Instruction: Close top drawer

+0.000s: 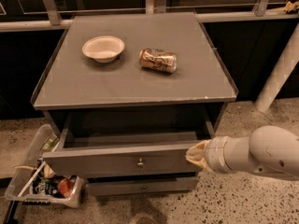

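One pale, rounded robot arm (264, 153) reaches in from the near right edge over a speckled floor (233, 204), and at its tip the tan gripper (193, 153) moves in front of the right end of the top drawer (103, 162), not touching the front panel there. The gripper is shut; it grasps nothing that shows. At the near left, a clear plastic bin (23, 192) of mixed litter rests on the floor, just beside the cabinet's lower left corner. A lower drawer front (154, 185) with a small knob sits flush beneath the pulled-out one. The top drawer itself stands open, drawn towards the near side, its grey front panel carrying one small round metal knob (140, 162) at centre and its dark interior visible behind the panel under the overhanging cabinet top (135, 85). On that flat grey top, a shallow white bowl (103, 48) stands upright to the left, and a brown and gold can (158, 60) lies on its side just right of it, the two apart. Farther back a grey rail (28, 26) runs across, and a white post (280, 73) leans at the far right.
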`<state>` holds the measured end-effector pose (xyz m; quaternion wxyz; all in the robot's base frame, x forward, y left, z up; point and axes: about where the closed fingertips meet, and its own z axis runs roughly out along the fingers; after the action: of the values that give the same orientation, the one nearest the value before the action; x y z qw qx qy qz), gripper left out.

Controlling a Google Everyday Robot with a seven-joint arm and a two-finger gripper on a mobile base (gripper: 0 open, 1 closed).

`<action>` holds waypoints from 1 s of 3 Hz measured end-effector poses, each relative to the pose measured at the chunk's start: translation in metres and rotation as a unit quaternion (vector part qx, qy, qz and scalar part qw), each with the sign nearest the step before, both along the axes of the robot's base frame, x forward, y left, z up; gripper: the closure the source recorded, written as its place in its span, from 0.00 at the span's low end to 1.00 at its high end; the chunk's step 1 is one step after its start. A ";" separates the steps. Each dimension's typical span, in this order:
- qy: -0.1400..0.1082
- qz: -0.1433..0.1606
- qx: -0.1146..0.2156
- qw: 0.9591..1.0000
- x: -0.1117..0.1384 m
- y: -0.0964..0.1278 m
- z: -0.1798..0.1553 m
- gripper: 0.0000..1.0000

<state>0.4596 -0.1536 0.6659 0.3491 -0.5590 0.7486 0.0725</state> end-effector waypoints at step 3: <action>0.013 0.018 -0.006 1.000 0.002 0.013 -0.011 1.00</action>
<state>0.4612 -0.1408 0.6550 0.3351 -0.5734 0.7431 0.0816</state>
